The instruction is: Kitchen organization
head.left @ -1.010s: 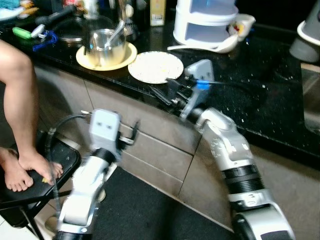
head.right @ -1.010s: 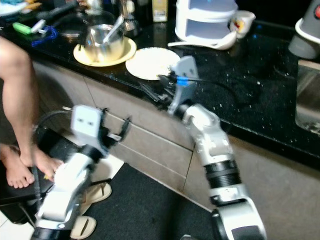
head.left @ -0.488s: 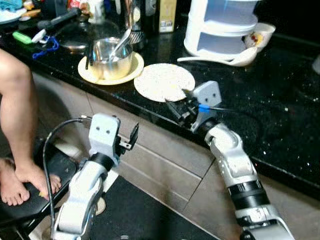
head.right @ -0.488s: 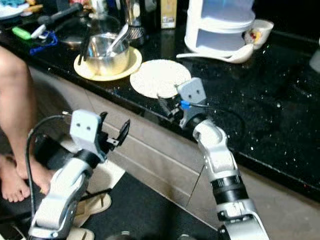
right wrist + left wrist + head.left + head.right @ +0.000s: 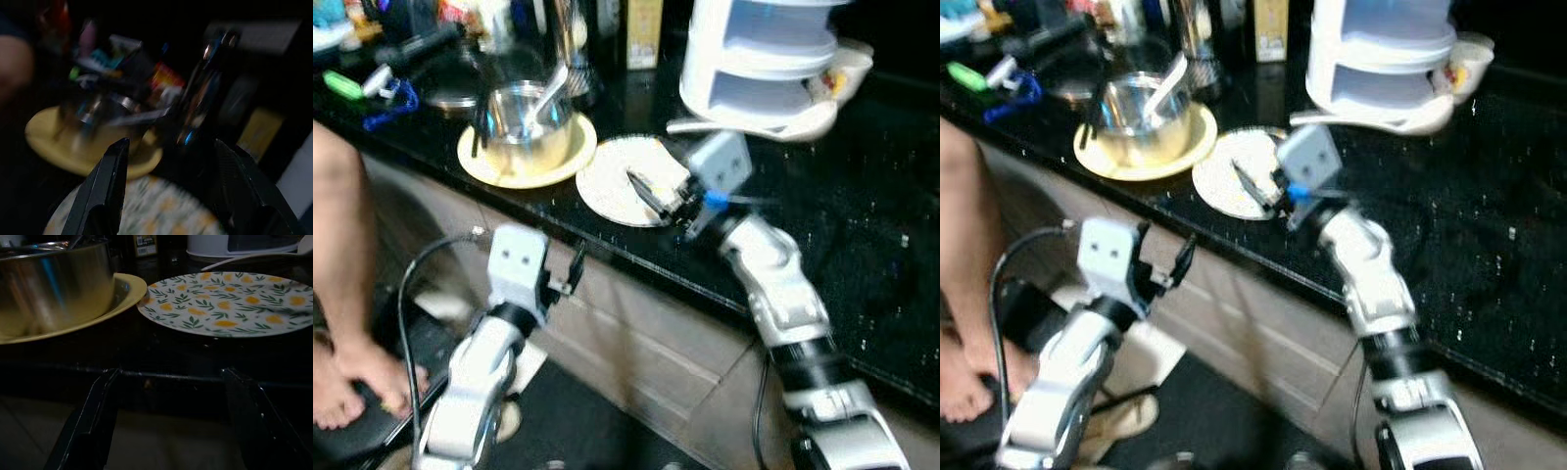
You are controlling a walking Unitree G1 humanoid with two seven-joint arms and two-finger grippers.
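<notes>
Right jaws (image 5: 651,195), open, have moved from the desk (image 5: 862,245) edge to hover over the plate (image 5: 617,181), apparently nearing a grasp. Left jaws (image 5: 570,272), open, wait below the edge.

The surface (image 5: 862,255) was black with pale speckles. On it, a white plate (image 5: 230,303) carried a print of green leaf sprigs and orange-yellow spots, beside a plain yellow plate (image 5: 480,162) holding a shiny steel pot (image 5: 521,122). A white tiered stand (image 5: 759,59) stood behind, with a green item (image 5: 964,75) and a blue cord (image 5: 1013,96) at the far end. Both arms were silver with black fingers; the right hand (image 5: 651,196) bore a blue tag, the left hand (image 5: 570,274) a grey-white housing
</notes>
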